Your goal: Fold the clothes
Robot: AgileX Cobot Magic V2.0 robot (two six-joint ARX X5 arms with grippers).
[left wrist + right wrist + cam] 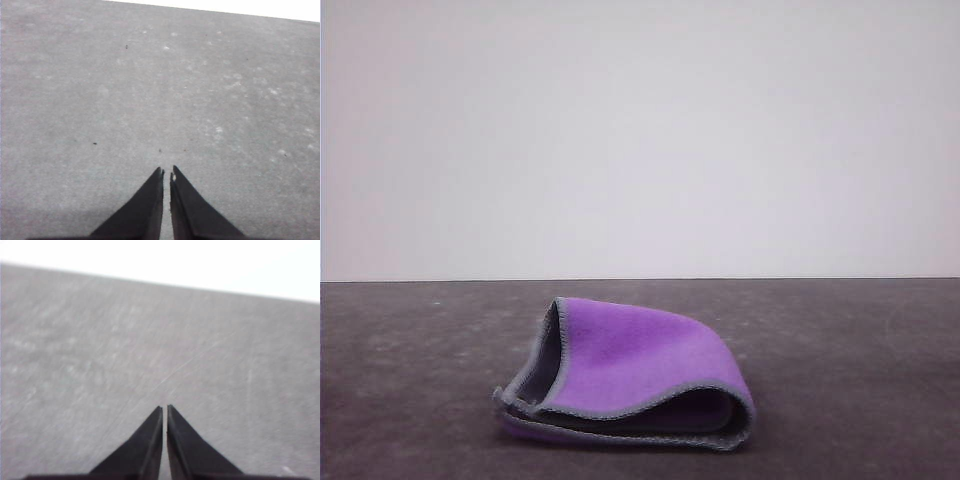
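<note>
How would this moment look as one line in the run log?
cloth: folded, purple outside, on table | left gripper: shut, empty, over bare table | right gripper: shut, empty

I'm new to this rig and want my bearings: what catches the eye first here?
The folded cloth, bright purple outside with dark grey lining and grey stitched edging, lies in layers on the dark table at the near centre of the front view. Each wrist view shows a dark pointed hand, left hand and right hand, shut on nothing above bare grey tabletop.
</note>
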